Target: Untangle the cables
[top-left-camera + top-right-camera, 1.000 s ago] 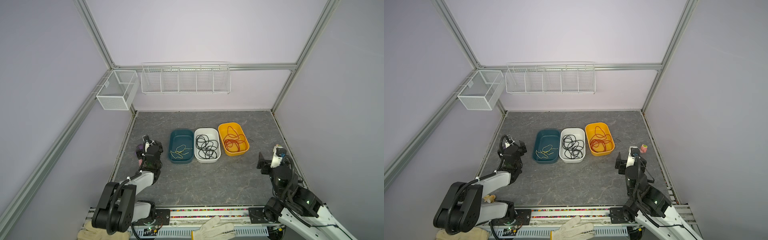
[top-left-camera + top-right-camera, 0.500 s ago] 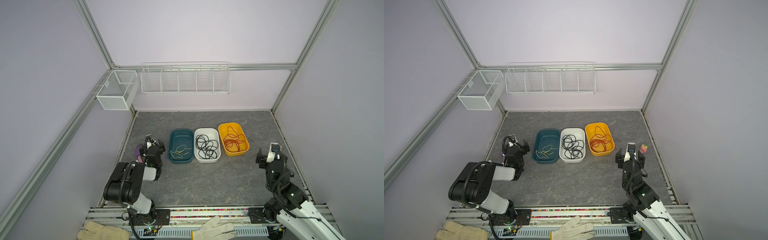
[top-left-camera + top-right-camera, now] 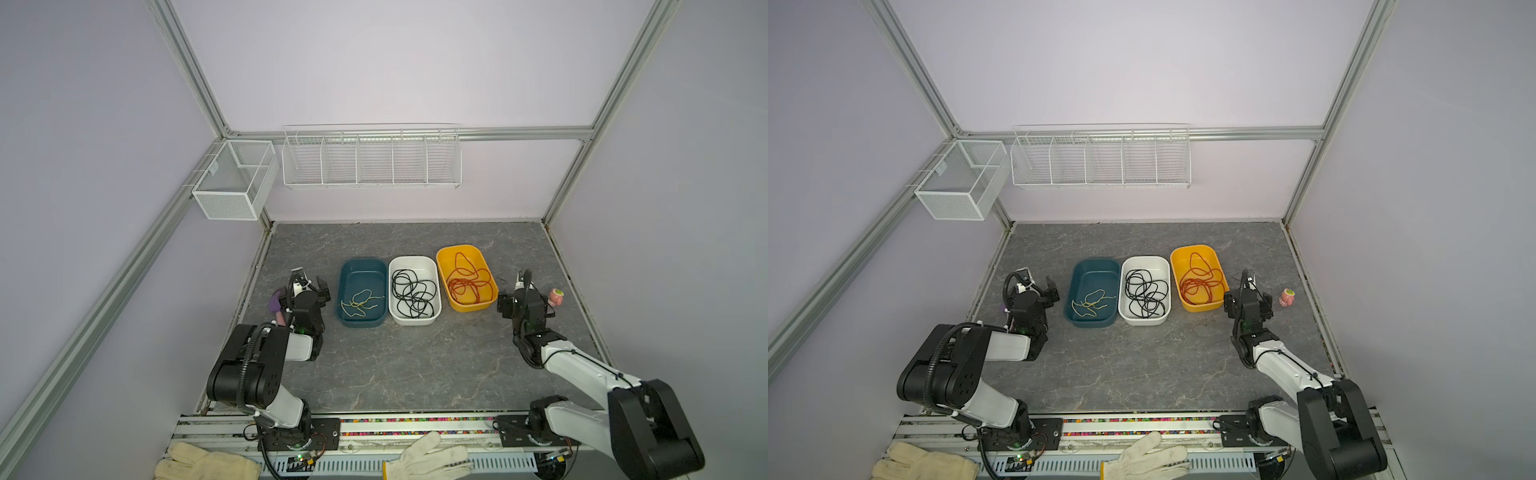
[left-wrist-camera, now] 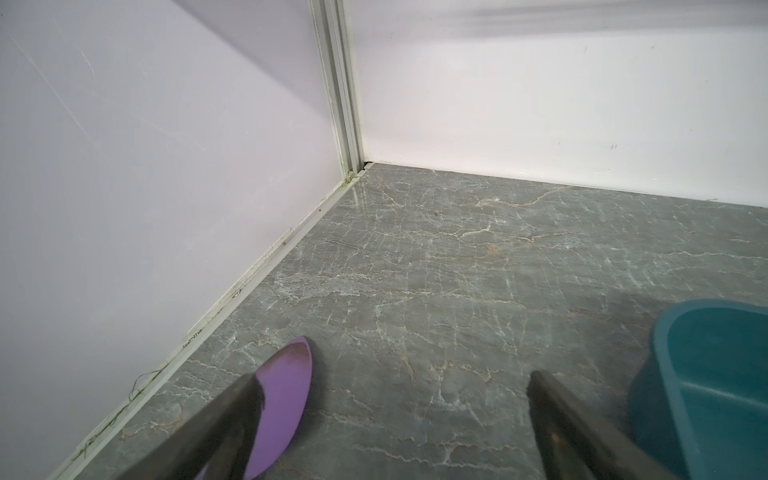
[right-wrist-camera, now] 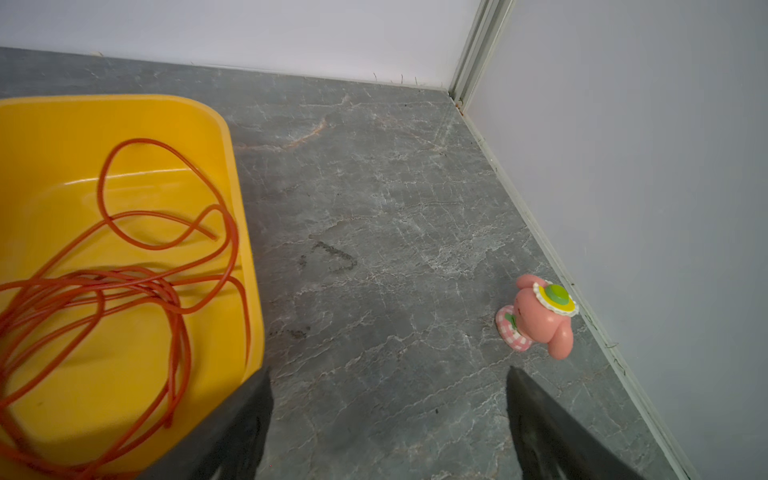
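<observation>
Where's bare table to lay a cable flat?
Bare: table between the front rail and the teal tub, white tub, yellow tub row; also behind that row to the back wall. Crowded: the row's ends, left gripper and right gripper alongside.

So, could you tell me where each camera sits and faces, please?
Top views: high above the front edge, looking down and back over the table; left arm and right arm show.
Left wrist: low, facing the back-left corner; left gripper open, purple object, teal bin.
Right wrist: low, facing the back-right corner; right gripper open, yellow bin, red cable, pink toy.
Shared: top views also show bins and toy.
</observation>
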You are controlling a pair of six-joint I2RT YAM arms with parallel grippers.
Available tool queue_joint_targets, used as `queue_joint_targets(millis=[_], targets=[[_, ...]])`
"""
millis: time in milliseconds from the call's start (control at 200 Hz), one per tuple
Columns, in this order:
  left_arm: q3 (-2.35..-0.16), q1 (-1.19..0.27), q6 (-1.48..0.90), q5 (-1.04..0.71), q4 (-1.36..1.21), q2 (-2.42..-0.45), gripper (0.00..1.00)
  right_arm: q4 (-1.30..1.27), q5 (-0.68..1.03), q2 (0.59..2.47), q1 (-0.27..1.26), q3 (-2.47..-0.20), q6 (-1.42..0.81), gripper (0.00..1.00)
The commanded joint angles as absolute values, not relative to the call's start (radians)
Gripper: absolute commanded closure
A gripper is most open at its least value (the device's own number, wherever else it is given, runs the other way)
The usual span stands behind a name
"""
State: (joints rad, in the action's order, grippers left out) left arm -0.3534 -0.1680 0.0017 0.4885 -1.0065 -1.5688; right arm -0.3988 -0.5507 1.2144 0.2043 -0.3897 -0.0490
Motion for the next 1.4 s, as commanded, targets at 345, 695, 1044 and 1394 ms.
queue_joint_targets(millis=[345, 695, 1044, 1394], targets=[[-0.343, -0.159, 0.018, 0.478, -1.042, -1.569, 0.01, -0.821, -0.294, 1.421, 0.088, -0.362, 0.056, 0.11], [-0.344, -0.158, 0.018, 0.477, -1.041, -1.569, 0.01, -0.941, -0.125, 1.526, 0.024, -0.346, 0.046, 0.11], [-0.343, -0.159, 0.018, 0.477, -1.042, -1.570, 0.01, -0.929, -0.079, 1.528, -0.010, -0.352, 0.015, 0.11], [-0.344, -0.159, 0.017, 0.477, -1.041, -1.569, 0.01, -1.028, -0.053, 1.520, -0.038, -0.295, -0.008, 0.12]])
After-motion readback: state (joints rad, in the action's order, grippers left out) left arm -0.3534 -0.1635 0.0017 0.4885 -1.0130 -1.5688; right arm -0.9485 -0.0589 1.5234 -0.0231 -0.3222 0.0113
